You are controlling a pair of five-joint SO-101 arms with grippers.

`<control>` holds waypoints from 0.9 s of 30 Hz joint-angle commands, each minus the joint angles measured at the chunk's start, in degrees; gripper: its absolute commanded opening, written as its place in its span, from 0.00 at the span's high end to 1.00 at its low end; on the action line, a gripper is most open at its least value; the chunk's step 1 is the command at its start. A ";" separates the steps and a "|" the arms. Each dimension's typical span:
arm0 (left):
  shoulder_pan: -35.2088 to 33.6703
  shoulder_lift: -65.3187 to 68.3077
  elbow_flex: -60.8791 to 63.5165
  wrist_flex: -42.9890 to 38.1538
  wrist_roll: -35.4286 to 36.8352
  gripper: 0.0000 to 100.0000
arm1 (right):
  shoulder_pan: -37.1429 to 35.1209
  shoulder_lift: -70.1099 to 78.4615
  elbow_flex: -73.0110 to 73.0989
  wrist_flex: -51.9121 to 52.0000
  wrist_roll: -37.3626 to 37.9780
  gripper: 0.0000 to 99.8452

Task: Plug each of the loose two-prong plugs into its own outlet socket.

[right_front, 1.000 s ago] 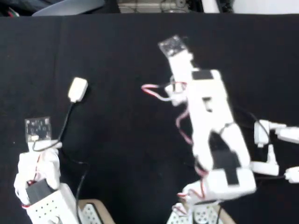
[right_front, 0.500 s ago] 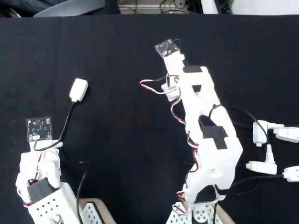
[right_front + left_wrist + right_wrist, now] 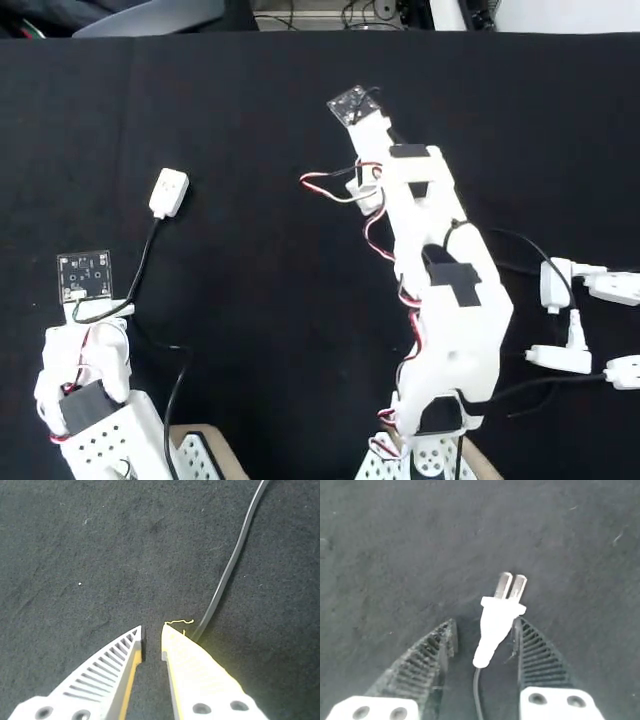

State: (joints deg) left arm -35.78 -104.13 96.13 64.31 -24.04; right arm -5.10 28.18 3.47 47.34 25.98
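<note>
Straddling the loose two-prong plug (image 3: 496, 617), the right gripper (image 3: 484, 625) stands partly open: the white body lies on the black table (image 3: 395, 540) between the fingers, close against one and clear of the other, nothing clamped yet. Its long axis runs in line with the fingers, prongs pointing away from the wrist and cord (image 3: 477, 690) trailing back beneath, so closing should catch the body across its width. The left gripper (image 3: 152, 629) is all but closed on nothing, a black cable (image 3: 235, 565) just beside one finger, and I judge the right gripper far the nearer to this plug
</note>
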 commanded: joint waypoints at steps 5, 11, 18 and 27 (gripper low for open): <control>-0.40 -0.44 0.04 -0.26 0.18 0.92 | -0.62 0.31 -3.03 -1.05 0.35 0.83; -0.40 -0.35 0.04 -0.26 0.18 0.92 | -0.44 0.92 -2.77 -3.78 0.26 0.90; -0.40 -0.35 0.04 -0.26 0.18 0.92 | -0.09 -1.80 -2.77 0.97 0.26 0.99; -0.40 -0.35 0.04 -0.18 0.18 0.92 | -14.59 -13.93 8.13 12.84 19.43 0.99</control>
State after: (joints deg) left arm -35.78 -104.13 96.13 64.31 -24.04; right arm -13.10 19.82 8.66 59.03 40.40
